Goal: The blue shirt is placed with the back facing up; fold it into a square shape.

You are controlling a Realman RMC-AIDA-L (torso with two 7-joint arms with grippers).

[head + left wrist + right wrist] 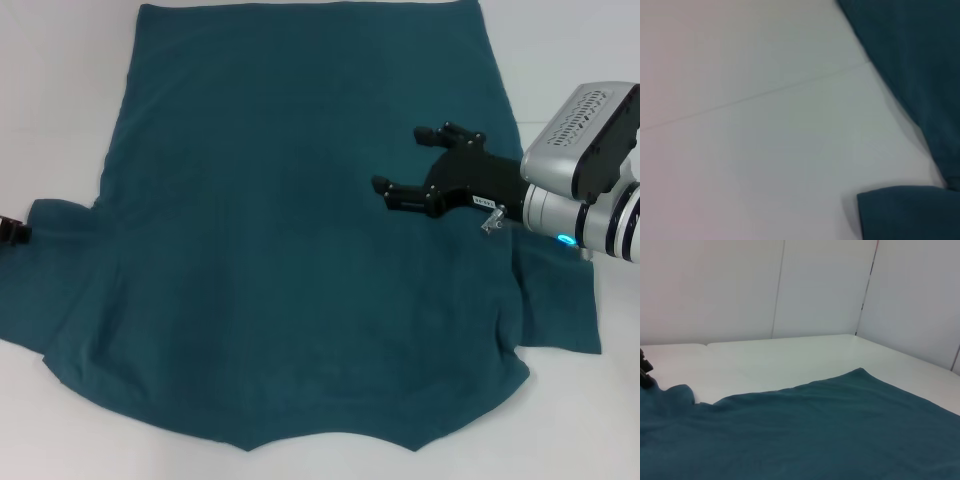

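Observation:
The blue shirt [290, 230] lies spread flat on the white table [60, 90], plain side up, hem at the far edge and neckline toward me. Over its right half, near the right sleeve [560, 300], my right gripper [400, 160] hovers open with nothing between its fingers. Only a black tip of my left gripper [12, 230] shows at the picture's left edge, touching the left sleeve [50, 250]; it also appears as a dark tip, the left gripper [644, 372], by the sleeve edge. The left wrist view holds the shirt's side edge [910, 60] and a sleeve corner [910, 212].
Bare white table [740, 150] surrounds the shirt on the left and right. White wall panels [815, 285] stand behind the table's far side in the right wrist view.

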